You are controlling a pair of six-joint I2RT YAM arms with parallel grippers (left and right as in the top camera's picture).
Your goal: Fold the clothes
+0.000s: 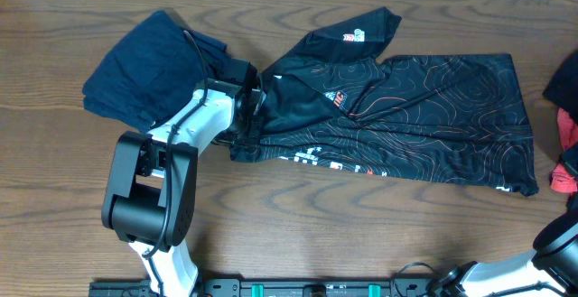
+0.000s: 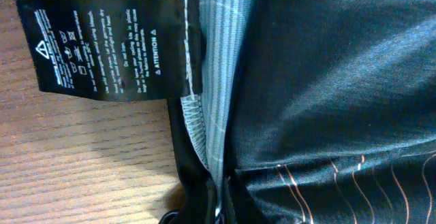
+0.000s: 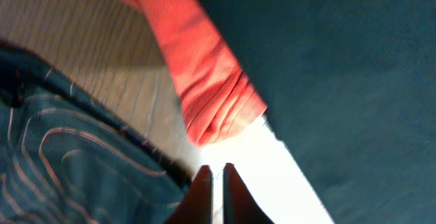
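The black jersey (image 1: 424,116) with thin orange contour lines lies spread across the middle and right of the table, with its left part bunched and a sleeve (image 1: 357,31) thrown up toward the back. My left gripper (image 1: 252,109) is at the jersey's left edge. In the left wrist view it (image 2: 218,214) is shut on the black hem, with the light-blue inner fabric (image 2: 218,81) and a black care label (image 2: 109,47) just beyond. My right gripper (image 3: 216,176) is shut and empty above the wood, beside the jersey's corner (image 3: 61,163).
A dark navy garment (image 1: 149,62) lies crumpled at the back left, behind my left arm. Red cloth (image 1: 566,157) and dark cloth (image 1: 562,85) sit at the right edge; the red cloth (image 3: 204,81) is just ahead of my right fingers. My right arm (image 1: 555,243) is at the front right corner.
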